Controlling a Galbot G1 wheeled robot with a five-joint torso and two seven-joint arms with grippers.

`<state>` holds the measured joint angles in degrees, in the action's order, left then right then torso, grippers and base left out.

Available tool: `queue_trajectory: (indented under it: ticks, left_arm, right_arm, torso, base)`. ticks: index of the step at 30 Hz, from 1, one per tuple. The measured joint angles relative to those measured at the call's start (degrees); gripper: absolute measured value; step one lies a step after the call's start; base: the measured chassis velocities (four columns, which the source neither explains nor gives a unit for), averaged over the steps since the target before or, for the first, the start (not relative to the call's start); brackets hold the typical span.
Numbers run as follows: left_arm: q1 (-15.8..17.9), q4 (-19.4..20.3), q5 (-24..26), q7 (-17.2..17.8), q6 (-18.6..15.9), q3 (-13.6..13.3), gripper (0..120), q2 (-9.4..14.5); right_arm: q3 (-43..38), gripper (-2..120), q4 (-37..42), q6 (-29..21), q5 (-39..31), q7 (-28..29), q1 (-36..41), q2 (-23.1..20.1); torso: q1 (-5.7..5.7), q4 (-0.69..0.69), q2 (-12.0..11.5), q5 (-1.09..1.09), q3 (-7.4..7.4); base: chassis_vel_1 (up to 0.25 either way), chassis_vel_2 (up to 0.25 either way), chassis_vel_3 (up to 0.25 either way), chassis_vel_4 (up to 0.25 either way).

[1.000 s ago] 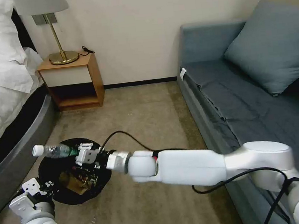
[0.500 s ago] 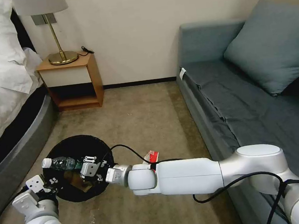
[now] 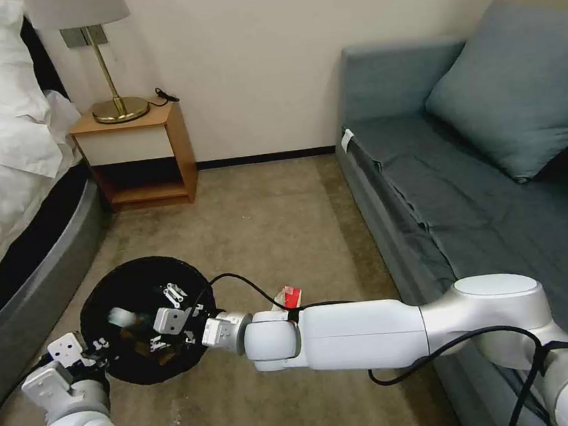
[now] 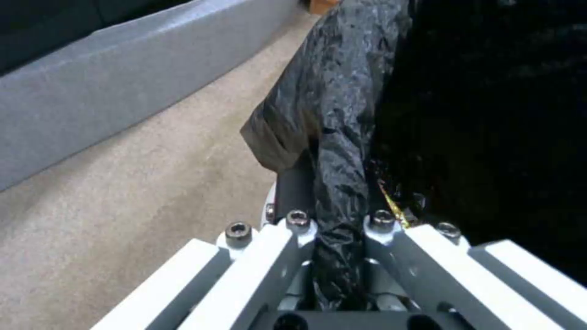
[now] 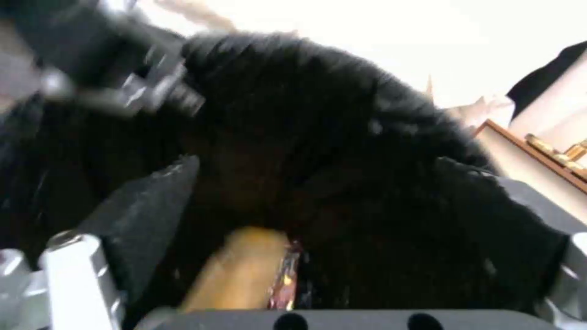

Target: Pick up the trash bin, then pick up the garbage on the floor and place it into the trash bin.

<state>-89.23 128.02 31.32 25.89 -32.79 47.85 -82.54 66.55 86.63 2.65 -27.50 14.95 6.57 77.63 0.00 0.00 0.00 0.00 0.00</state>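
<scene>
The trash bin (image 3: 136,281), round with a black bag liner, is held off the carpet at my lower left. My left gripper (image 3: 86,348) is shut on its near rim; the left wrist view shows the pads (image 4: 293,229) pinching the liner (image 4: 342,114). My right gripper (image 3: 167,310) hangs open over the bin's mouth, fingers (image 5: 141,215) wide apart. A clear bottle (image 3: 121,317) shows as a blur inside the bin, free of the fingers. A tan and gold wrapper (image 5: 245,270) lies at the bin's bottom. A red-and-white packet (image 3: 291,296) lies on the carpet behind my right forearm.
A bed (image 3: 5,166) runs along the left, its grey base close to the bin. A wooden nightstand (image 3: 141,153) with a brass lamp (image 3: 109,69) stands at the back wall. A blue-grey sofa (image 3: 468,175) lines the right. Bare carpet (image 3: 264,215) lies between them.
My right gripper came down over the bin with the bottle, then opened and let it go. The bottle now drops inside the bin. The left gripper keeps its hold on the rim.
</scene>
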Motion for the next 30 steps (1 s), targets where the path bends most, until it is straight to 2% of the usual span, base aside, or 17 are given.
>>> queue_trajectory:
  ticks: [10, 13, 14, 17, 18, 21, 24, 27, 29, 30]
  left_arm:
    - [0.49, -2.45, 0.17, 0.03, 0.00, 0.98, 2, 1.35]
    - [0.58, -3.20, 0.65, 0.01, 0.20, 1.70, 2, 2.13]
    - [0.58, -3.20, 0.65, 0.01, 0.20, 1.70, 2, 2.13]
    - [0.51, -3.41, 0.72, 0.03, 0.29, 2.09, 2, 2.41]
    - [0.51, -3.41, 0.72, 0.03, 0.29, 2.09, 2, 2.41]
    - [0.40, -3.49, 0.69, 0.07, 0.32, 2.26, 2, 2.47]
    - [0.38, -3.49, 0.67, 0.10, 0.33, 2.29, 2, 2.48]
    - [0.32, -3.55, 0.64, 0.12, 0.37, 2.46, 2, 2.50]
    - [0.31, -3.55, 0.64, 0.11, 0.38, 2.47, 2, 2.50]
    - [0.12, -3.56, 0.55, 0.14, 0.43, 2.67, 2, 2.46]
  right_arm:
    - [-11.89, 100, 4.70, -1.13, -0.95, 1.27, -0.09, -1.19]
    - [-19.03, 100, 7.71, -3.88, -1.98, 4.13, 1.43, -2.91]
    - [-19.03, 100, 7.71, -3.88, -1.98, 4.13, 1.43, -2.91]
    - [-24.79, 100, 9.81, -9.32, -4.98, 10.57, 4.03, -5.25]
    - [-24.79, 100, 9.81, -9.32, -4.98, 10.57, 4.03, -5.25]
    - [-28.13, 100, 8.61, -15.49, -10.77, 18.03, 6.74, -7.22]
    - [-28.43, 100, 8.32, -16.63, -12.06, 19.39, 7.19, -7.42]
    - [-29.56, 100, 6.69, -21.90, -20.08, 25.00, 9.40, -7.82]
    - [-29.58, 100, 6.59, -22.11, -20.41, 25.24, 9.50, -7.81]
    - [-30.07, 100, 4.48, -25.04, -25.46, 29.10, 11.53, -7.35]
  torso:
    - [0.00, 0.00, 0.00, 0.00, 0.00]
    - [0.00, 0.00, 0.00, 0.00, 0.00]
    - [0.00, 0.00, 0.00, 0.00, 0.00]
    - [0.00, 0.01, 0.00, 0.01, 0.00]
    - [0.00, 0.01, 0.00, 0.01, 0.00]
    - [0.00, -0.01, 0.00, 0.01, 0.00]
    - [0.00, -0.03, 0.00, 0.01, 0.00]
    - [0.00, -0.03, 0.00, 0.01, 0.00]
    - [0.00, -0.03, 0.00, 0.01, 0.00]
    - [0.00, -0.02, 0.00, 0.01, 0.00]
  base:
    - [0.000, 0.000, 0.000, 0.000]
    - [0.000, 0.000, 0.000, 0.000]
    - [0.000, 0.000, 0.000, 0.000]
    - [0.000, 0.000, 0.000, 0.000]
    - [0.000, 0.000, 0.000, 0.000]
    - [0.000, 0.000, 0.000, 0.000]
    - [0.000, 0.000, 0.000, 0.000]
    - [0.000, 0.000, 0.000, 0.000]
    - [0.000, 0.000, 0.000, 0.000]
    - [0.000, 0.000, 0.000, 0.000]
